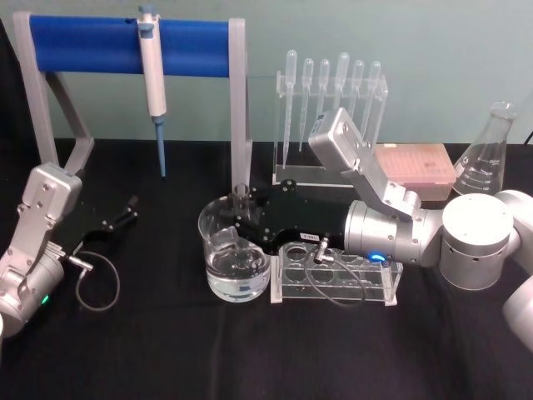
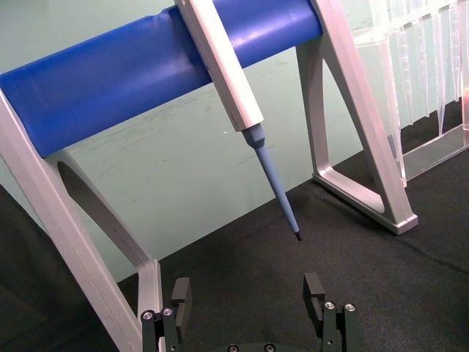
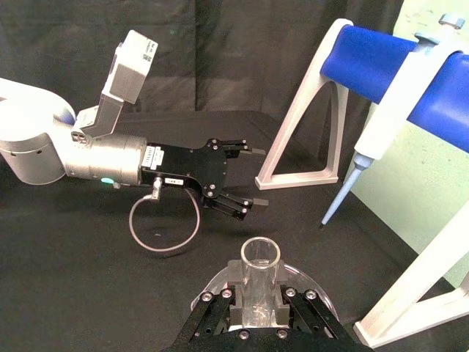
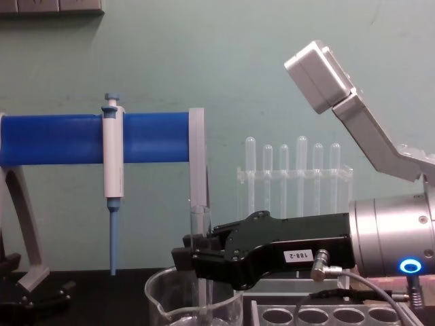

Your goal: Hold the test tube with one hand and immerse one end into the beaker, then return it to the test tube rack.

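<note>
The test tube (image 1: pixel 241 195) stands upright over the beaker (image 1: pixel 218 223), with my right gripper (image 1: pixel 241 210) shut on it. In the chest view the test tube (image 4: pixel 199 221) passes down through the gripper (image 4: pixel 199 262), and its lower end is below the rim of the beaker (image 4: pixel 158 299). Water fills the beaker's bottom; I cannot tell whether the tube's end touches it. The right wrist view looks down into the tube's open rim (image 3: pixel 260 257) between the fingers (image 3: pixel 234 308). My left gripper (image 1: pixel 123 215) rests open and empty at the table's left, also seen as the left gripper (image 2: pixel 248 297) (image 3: pixel 258 178).
A blue-barred stand (image 1: pixel 125 46) holding a pipettor (image 1: pixel 152 79) is at the back left. A clear tube rack (image 1: pixel 337 275) sits under my right wrist. Behind are a rack of plastic pipettes (image 1: pixel 333 92), a pink box (image 1: pixel 414 171) and a conical flask (image 1: pixel 487 158).
</note>
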Robot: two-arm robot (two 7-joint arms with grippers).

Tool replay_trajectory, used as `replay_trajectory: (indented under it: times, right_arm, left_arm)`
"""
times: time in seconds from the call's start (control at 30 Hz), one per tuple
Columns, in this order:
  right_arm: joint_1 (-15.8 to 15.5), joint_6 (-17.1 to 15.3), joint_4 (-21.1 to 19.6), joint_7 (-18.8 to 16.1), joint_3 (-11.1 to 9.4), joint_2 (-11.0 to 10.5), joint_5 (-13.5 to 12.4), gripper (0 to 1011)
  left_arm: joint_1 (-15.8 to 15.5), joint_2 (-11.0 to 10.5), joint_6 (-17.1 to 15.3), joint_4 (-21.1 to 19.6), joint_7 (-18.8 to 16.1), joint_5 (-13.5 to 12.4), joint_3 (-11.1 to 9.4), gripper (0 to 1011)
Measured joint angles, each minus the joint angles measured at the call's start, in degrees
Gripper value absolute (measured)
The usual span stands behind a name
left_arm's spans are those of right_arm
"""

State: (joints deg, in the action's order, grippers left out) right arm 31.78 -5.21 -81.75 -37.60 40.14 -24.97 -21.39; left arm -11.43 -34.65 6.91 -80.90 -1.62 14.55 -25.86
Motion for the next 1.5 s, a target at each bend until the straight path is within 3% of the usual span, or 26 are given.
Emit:
replay_trajectory:
  times: [1.5]
  right_arm:
    - [0.00, 0.00, 0.00, 0.00, 0.00, 0.00, 0.00, 225]
  left_arm:
    - [0.00, 0.00, 0.00, 0.00, 0.00, 0.00, 0.00, 1000]
